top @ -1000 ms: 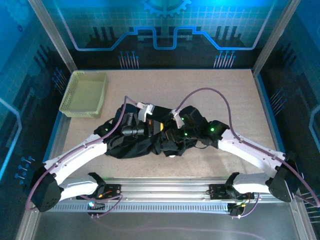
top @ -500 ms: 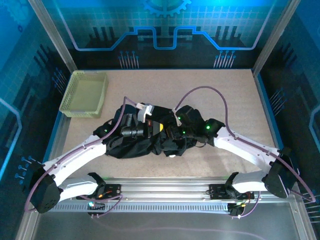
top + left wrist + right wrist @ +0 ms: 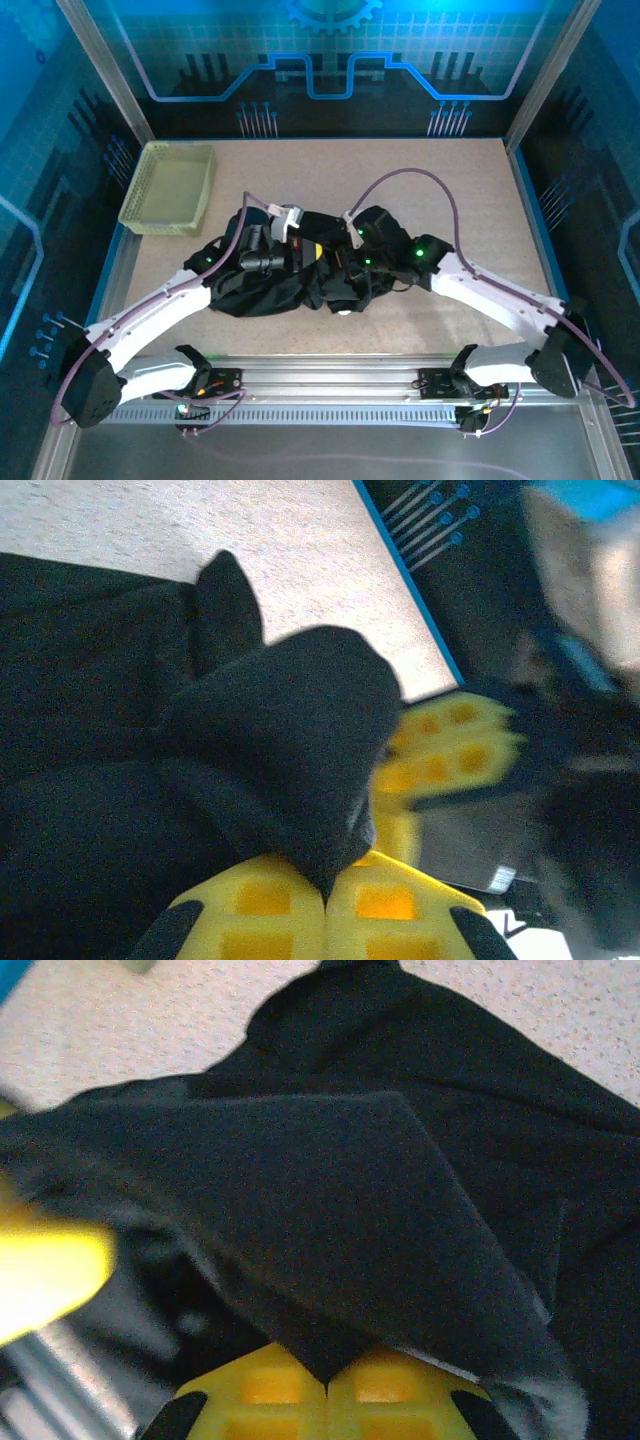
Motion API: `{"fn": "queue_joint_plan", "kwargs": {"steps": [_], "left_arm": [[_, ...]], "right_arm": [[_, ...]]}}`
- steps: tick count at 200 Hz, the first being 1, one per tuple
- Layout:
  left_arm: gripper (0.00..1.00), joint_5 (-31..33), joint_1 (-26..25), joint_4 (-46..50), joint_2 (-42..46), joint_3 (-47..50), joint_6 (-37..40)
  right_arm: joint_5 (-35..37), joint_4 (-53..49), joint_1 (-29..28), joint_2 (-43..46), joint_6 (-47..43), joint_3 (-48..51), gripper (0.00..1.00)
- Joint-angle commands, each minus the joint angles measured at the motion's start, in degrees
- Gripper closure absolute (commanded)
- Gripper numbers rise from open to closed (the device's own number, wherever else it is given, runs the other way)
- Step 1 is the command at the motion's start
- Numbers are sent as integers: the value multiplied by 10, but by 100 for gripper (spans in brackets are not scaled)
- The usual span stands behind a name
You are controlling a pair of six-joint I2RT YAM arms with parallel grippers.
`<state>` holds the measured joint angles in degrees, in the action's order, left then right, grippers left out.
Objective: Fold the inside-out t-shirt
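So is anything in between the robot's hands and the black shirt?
Nothing visible does. The left gripper and the right gripper are each shut on a fold of the black t-shirt, so the cloth is already pinched in both.

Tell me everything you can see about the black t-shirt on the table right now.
The plain black soft fabric t-shirt lies crumpled in a wrinkled heap on the speckled beige table, near the middle of its near side, between the two arms. The cloth looks matte and limp, with no print. One fold is pinched between the shut yellow fingers of the left gripper. Another is pinched the same way in the right gripper. Each pinched fold is pulled into a pointed peak.
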<state>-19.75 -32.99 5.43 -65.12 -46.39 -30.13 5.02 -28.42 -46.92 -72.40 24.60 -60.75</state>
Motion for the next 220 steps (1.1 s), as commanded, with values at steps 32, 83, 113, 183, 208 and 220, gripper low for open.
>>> {"fn": "queue_joint_plan", "kwargs": {"steps": [32,83,113,183,208,220], "left_arm": [[96,2,65,14,-44,-11,-11],[42,105,55,165,-84,-73,36],[33,155,-29,163,24,-50,88],[37,96,-76,103,50,-50,81],[43,69,-79,77,28,-60,81],[46,55,-80,63,20,-61,76]], "right_arm": [[-132,29,14,113,-9,-9,100],[-205,107,54,137,29,25,100],[-211,120,69,125,39,31,100],[-236,132,67,103,34,25,100],[-232,132,59,105,30,26,100],[-231,133,56,105,29,27,100]]}}
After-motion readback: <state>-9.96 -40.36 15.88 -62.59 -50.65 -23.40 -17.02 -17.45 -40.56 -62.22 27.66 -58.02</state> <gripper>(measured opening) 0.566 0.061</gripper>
